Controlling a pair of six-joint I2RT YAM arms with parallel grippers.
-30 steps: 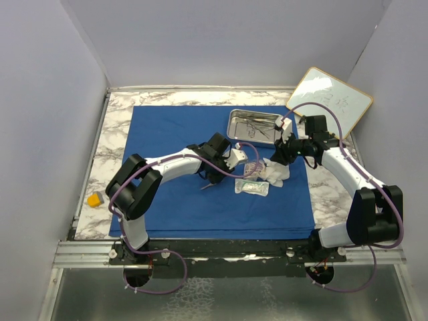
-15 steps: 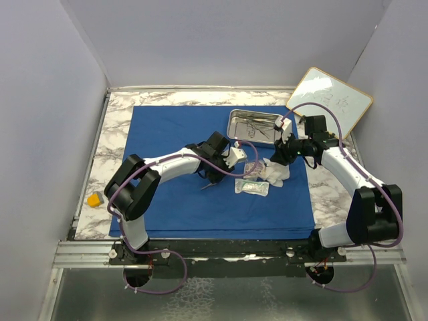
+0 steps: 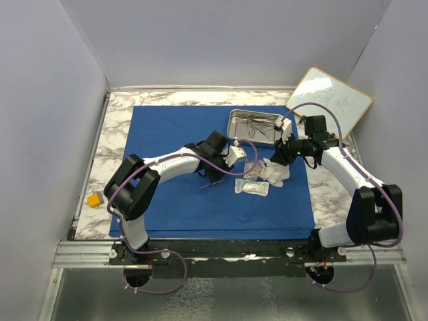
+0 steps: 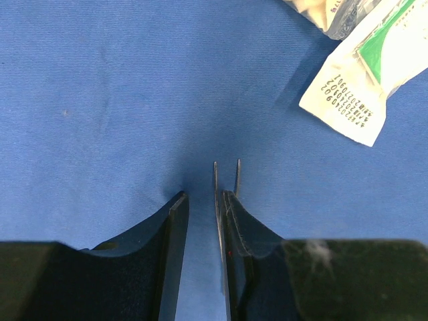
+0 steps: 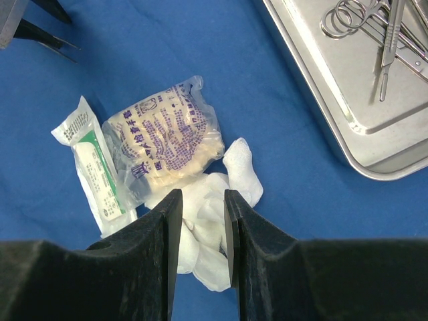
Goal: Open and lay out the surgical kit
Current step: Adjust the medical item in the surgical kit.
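- jaws of the left gripper [image 4: 204, 195] stand a little apart, low over the blue cloth [image 3: 174, 127]. thin tweezers [image 4: 216, 194] run along the inner face of one finger, with bare cloth showing between them and the other finger, so they are not clamped.
- jaws of the right gripper [image 5: 202, 195] are part open above the white gauze [image 5: 204, 234] on the cloth; they do not pinch it.
- a packet of cotton [image 5: 164, 140] and a flat green-striped packet [image 5: 93, 177] lie on the cloth just beside the gauze.
- a steel tray [image 5: 374, 114] sits on the far right of the cloth, with ring-handled tools [image 5: 341, 17] inside.
- the cloth lies spread flat over the marble table [image 3: 114, 127].
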